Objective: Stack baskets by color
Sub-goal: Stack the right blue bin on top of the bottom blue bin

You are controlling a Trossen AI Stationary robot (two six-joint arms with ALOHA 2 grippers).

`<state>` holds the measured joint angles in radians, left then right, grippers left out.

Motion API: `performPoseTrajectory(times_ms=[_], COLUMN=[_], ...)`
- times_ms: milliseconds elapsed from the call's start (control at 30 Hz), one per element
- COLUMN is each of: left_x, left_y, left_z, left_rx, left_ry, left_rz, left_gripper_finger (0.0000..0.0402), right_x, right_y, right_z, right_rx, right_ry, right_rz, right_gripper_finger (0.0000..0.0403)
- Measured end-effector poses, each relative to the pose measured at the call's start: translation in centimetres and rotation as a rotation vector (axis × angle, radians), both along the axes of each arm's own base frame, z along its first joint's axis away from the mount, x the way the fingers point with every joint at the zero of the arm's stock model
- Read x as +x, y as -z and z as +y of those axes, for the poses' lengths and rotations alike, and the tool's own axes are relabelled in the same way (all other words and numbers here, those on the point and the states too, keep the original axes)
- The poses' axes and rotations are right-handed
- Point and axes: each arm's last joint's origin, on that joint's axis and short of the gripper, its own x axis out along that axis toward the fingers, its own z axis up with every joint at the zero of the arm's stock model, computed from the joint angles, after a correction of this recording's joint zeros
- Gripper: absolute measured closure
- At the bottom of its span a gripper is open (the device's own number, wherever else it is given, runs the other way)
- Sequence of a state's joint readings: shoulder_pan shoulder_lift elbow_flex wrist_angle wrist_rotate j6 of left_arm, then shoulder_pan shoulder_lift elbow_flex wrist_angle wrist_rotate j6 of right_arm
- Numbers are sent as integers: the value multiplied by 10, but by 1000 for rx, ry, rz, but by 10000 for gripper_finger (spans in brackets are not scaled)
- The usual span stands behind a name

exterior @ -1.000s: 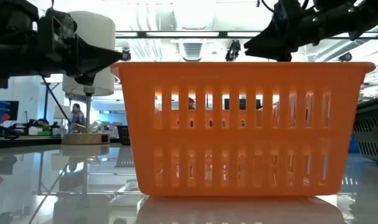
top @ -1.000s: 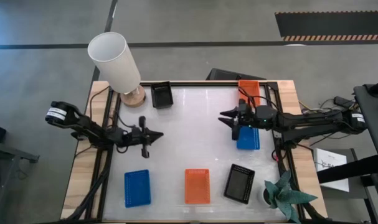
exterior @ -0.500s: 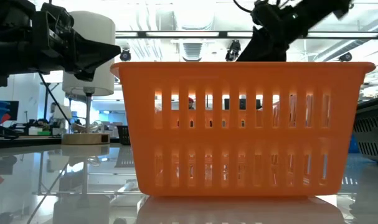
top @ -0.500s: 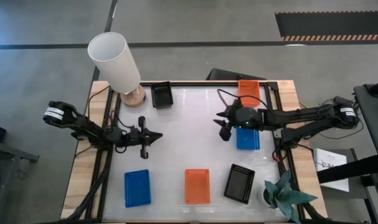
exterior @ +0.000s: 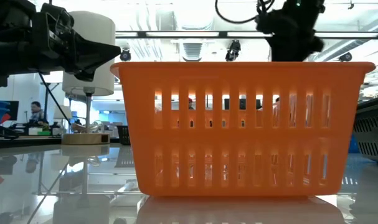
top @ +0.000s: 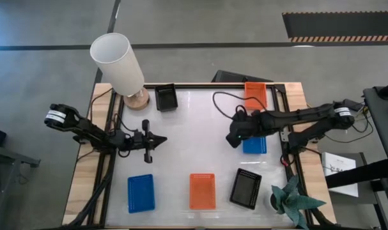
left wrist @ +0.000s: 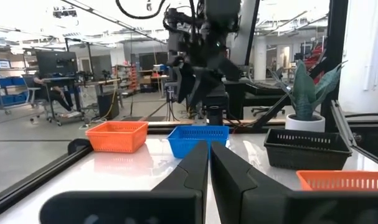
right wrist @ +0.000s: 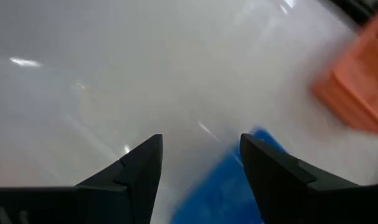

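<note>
Since a second ago my right gripper has tipped downward and lowered, moving slightly toward the blue basket on the table's right side and now hangs over bare tabletop just beside that basket's inner edge; its jaws, narrower before, now stand apart and hold nothing. My left gripper has not shifted: left of centre, fingers pressed together, empty.

No writing or labels readable anywhere.

Baskets, high view: an orange basket at the far right edge, just behind the blue one; a black basket at the far edge beside the lamp base; along the near edge a second blue basket, a second orange basket and a second black basket, each apart from its neighbours.

All are shallow rectangular plastic, walls slotted. Table top is glossy white, mirror-like. White cylindrical lampshade; green plant at the near right corner.
</note>
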<state>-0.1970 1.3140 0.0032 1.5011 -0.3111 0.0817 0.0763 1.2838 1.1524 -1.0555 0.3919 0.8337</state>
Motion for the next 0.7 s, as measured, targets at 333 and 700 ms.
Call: performPoseTrajectory(times_ms=[333,700], left_x=[0,0], left_y=[2,3], left_z=[0,0], left_rx=[-17,-17], left_ry=[4,0], left_rz=[19,30], left_gripper_finger=[402,402], right_x=[-24,-34], right_y=[24,56], right_z=[3,3], right_rx=[92,157], right_ry=[152,264], right_rz=[123,11], right_gripper_finger=[197,197])
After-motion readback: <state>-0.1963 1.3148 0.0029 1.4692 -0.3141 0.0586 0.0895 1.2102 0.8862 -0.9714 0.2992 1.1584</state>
